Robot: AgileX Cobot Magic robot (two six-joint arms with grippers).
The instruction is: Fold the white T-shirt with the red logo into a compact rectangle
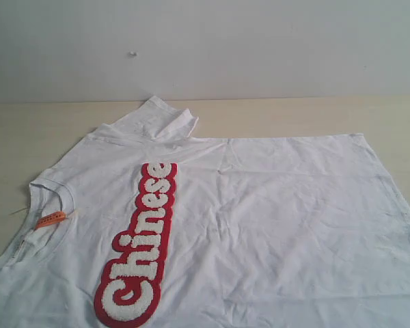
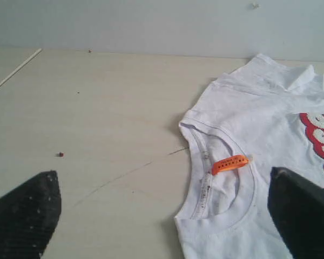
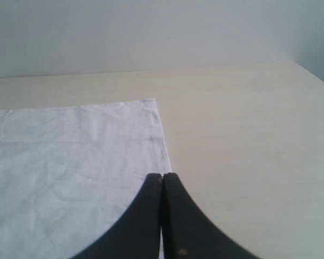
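Hovers with left gripper [image 2: 162, 172] gaping, empty, by the collar [image 2: 194, 143]; right gripper [image 3: 162, 181] shut above the hem [image 3: 164, 145], empty. Sees white T-shirt [image 1: 280, 219] flat on table [image 1: 294, 113], red logo [image 1: 140, 246] up. Looks light, limp: best pinched at corners.

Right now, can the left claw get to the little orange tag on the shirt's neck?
Probably yes. The left gripper is open wide, and the orange tag lies uncovered just ahead of it at the neck of the white T-shirt. Nothing sits between them.

Thin cloth T-shirt [image 1: 280, 225], fuzzy logo [image 1: 140, 246], matt table [image 1: 294, 113]
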